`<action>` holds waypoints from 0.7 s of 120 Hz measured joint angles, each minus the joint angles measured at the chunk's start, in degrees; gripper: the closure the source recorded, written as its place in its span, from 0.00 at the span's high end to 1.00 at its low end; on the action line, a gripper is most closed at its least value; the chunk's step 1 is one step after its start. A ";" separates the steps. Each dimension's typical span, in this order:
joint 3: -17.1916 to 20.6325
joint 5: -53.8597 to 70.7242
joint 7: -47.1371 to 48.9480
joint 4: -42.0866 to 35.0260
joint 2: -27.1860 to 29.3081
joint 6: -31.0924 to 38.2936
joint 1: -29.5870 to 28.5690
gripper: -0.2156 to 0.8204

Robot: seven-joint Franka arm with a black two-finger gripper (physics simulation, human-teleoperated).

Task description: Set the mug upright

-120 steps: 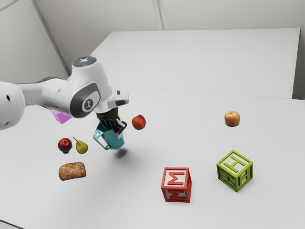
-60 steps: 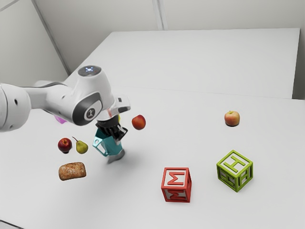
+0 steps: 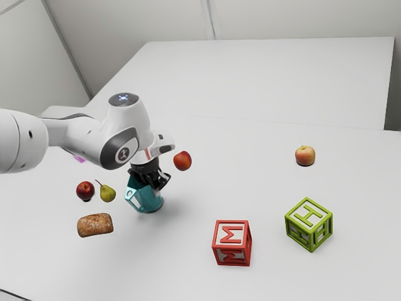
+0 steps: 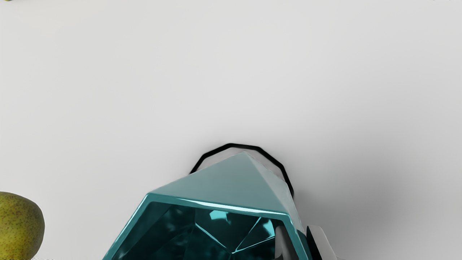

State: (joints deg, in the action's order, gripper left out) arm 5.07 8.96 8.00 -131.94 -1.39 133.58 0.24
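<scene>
The teal mug (image 3: 147,200) leans slightly toward the exterior view's left, its mouth upward and its base at or just above the tabletop. My gripper (image 3: 157,185) comes down at its rim on the side facing the exterior view's right. Looking from the hand, I see into the faceted inside of the mug (image 4: 220,169), with the dark-edged base ring beyond its wall. The gripper (image 4: 300,241) is shut on that wall, one finger inside the mug and the other outside. The fingers hide part of the rim in the exterior view.
A pear (image 3: 107,192), a dark red apple (image 3: 85,190) and a bread loaf (image 3: 95,224) lie on the mug's exterior-left side. A peach (image 3: 182,160) is close to the hand. Farther right are a red block (image 3: 232,242), a green block (image 3: 309,224) and another apple (image 3: 305,155).
The hand has lowered with the mug held, and the mug has tipped closer to vertical. The shadow gap beneath its base has shrunk. The fruit, bread and blocks have stayed put.
</scene>
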 joint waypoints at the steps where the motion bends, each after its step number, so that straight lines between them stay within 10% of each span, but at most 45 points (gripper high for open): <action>1: 0.00 0.00 0.05 0.00 0.00 0.00 0.00 0.05; 48: 0.03 -1.53 0.72 0.75 2.99 -0.12 0.04 0.57; 84: 0.28 -5.36 0.77 13.47 4.46 -12.92 0.37 0.72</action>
State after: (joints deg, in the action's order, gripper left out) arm 5.34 3.59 8.77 -118.47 3.07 120.65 0.62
